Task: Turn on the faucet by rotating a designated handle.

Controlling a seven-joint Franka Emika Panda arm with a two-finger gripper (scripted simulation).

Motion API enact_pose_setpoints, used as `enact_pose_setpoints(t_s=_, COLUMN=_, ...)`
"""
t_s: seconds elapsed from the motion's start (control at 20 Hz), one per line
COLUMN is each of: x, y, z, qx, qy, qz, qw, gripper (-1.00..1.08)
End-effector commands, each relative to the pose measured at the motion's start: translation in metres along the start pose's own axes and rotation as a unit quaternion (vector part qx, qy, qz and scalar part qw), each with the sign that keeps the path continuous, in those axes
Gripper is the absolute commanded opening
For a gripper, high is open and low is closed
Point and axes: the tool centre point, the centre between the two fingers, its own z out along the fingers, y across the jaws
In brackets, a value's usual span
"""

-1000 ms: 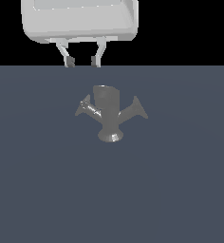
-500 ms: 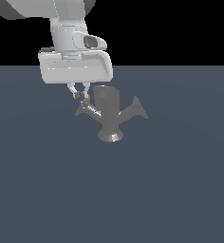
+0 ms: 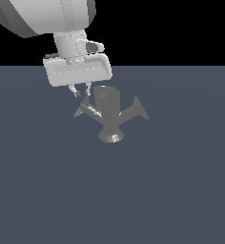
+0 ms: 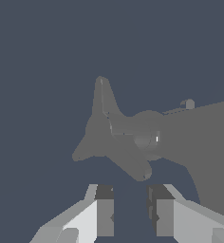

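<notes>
The grey faucet (image 3: 109,121) stands on its flared round foot on the dark floor, with a stubby spout on top and two slanted side arms. The handle (image 3: 84,110) is the arm toward the exterior view's left; it has a finned, flared tip. My gripper (image 3: 81,91) hangs just above and behind that tip, open and empty. In the wrist view the two fingers (image 4: 104,211) frame a gap at the gripper (image 4: 131,209). The handle's flared tip (image 4: 100,130) lies just beyond them, apart from the pads. The faucet body (image 4: 199,137) fills the side.
The plain arm ending in a smooth cone (image 3: 139,109) sticks out toward the exterior view's right. The flat dark grey floor (image 3: 181,190) spreads all around the faucet. My arm's bulky upper links (image 3: 43,14) hang above the scene.
My gripper has come down from the top of the exterior view to just above the handle's tip. The faucet body has not moved, but the handle has turned slightly.
</notes>
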Motion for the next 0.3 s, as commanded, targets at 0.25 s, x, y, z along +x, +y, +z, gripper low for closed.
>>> enact_pose_setpoints(t_s=0.25, x=0.077, y=0.124, z=0.032, qx=-0.006, qy=0.058, qz=0.156, qw=0.986, gripper=-0.28)
